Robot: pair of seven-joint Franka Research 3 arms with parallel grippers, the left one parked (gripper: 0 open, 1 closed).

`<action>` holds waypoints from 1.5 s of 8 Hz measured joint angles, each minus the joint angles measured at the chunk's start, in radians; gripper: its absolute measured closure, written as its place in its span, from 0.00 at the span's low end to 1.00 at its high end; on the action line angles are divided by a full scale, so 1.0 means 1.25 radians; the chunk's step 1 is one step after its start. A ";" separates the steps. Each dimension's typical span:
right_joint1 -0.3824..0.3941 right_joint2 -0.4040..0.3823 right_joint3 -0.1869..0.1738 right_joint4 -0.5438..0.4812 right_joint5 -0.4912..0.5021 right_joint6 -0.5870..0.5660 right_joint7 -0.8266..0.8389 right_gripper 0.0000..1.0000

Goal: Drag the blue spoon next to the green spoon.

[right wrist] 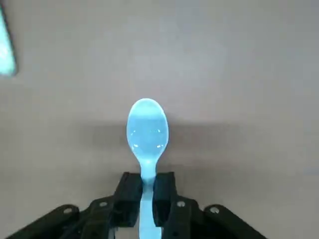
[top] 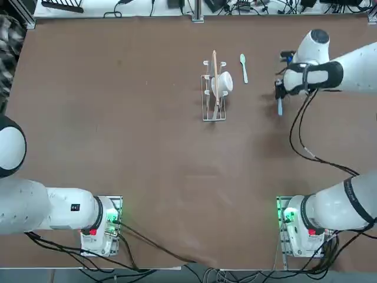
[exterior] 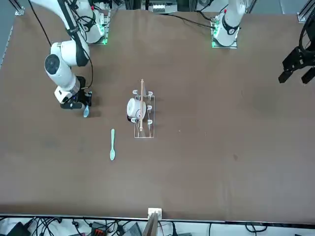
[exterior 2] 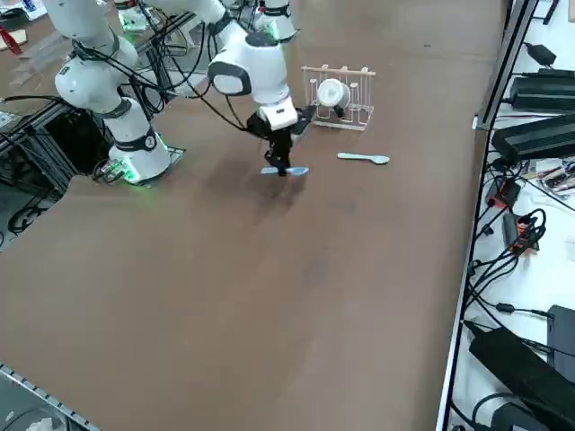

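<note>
A broad brown table top (top: 118, 118) fills the scene, its far edge and one side lined with cables and dark electronic gear. Near the far middle of it stands a small clear-wire drying rack (top: 214, 94) (exterior: 143, 117) (exterior 2: 339, 97), holding a white cup (top: 223, 83) (exterior: 134, 108) (exterior 2: 332, 92) tipped on its side and a slim wooden stick (top: 215, 73) (exterior: 141, 104) laid along its length. Just beside the rack, on the working arm's side, lies the green spoon (top: 243, 67) (exterior: 112, 144) (exterior 2: 364, 158), a small, slim, pale mint-green plastic one with an oval bowl and a straight handle, flat on the table and touching nothing. Further out from the rack on that same side, beyond the green spoon and apart from it, is the blue spoon (top: 280, 106) (exterior: 86, 111) (exterior 2: 287, 171) (right wrist: 147, 132), a small, light sky-blue plastic one of like shape. The right gripper (top: 279, 94) (exterior: 78, 102) (exterior 2: 278, 154) (right wrist: 144, 201) holds it a little above the table, its two black fingers (right wrist: 128, 196) closed narrowly on the blue handle, one on each side, as the wrist view shows; the oval bowl sticks out past the fingertips and appears level. In that view an edge of the green spoon (right wrist: 6, 50) shows off to one side, well clear of the blue bowl. The white arm reaches to this spot from its base at the near edge.
</note>
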 joint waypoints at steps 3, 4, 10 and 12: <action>0.019 0.081 0.000 0.279 0.001 -0.230 0.004 0.84; 0.022 0.123 0.000 0.366 0.001 -0.273 0.004 0.84; 0.026 0.418 0.000 0.756 0.017 -0.408 0.004 0.83; 0.028 0.483 0.003 0.817 0.017 -0.410 0.004 0.84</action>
